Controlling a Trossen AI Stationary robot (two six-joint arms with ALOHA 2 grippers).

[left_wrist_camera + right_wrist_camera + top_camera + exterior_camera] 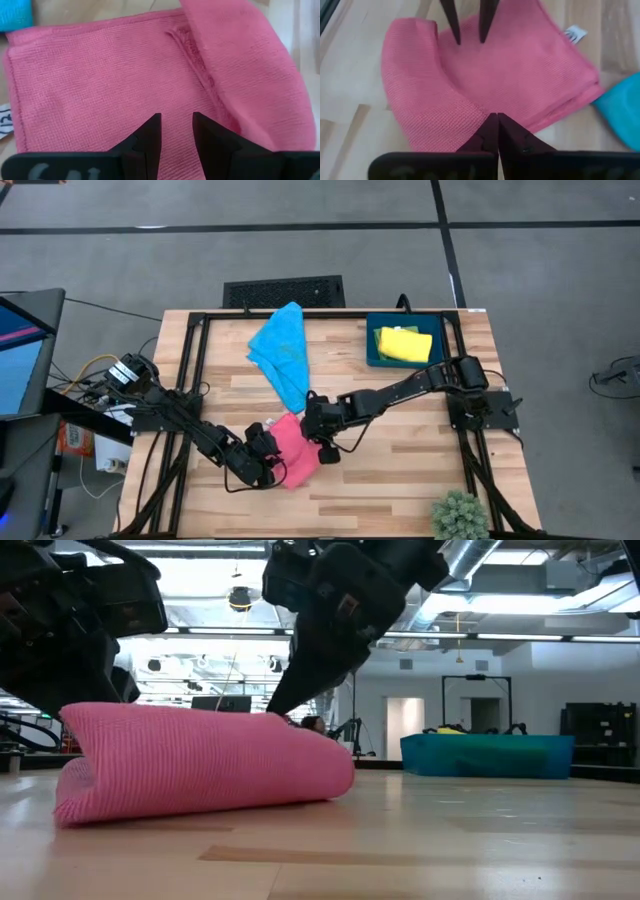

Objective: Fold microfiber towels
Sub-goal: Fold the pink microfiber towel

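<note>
- The pink towel (296,450) lies on the worktop (400,470) near its front edge, between the two arms, with one side turned over in a loose rolled fold that is not yet pressed flat.
- The right end effector (497,131) has its fingers closed together on the edge of this fold; the grip looks thin, so I judge the cloth can slip out when the arm pulls.
- The left end effector (176,131) stands half open over the flat part of the pink towel and holds nothing; if it does not press down, the whole cloth may slide with the pull and the fold will come out crooked.
- The blue towel (282,352) lies crumpled just behind and can be dragged along.
- The right arm reaches low and diagonally from the right side; the left arm comes from the left, bent low.
- The yellow towel (405,344) rests in the tray (372,348).
</note>
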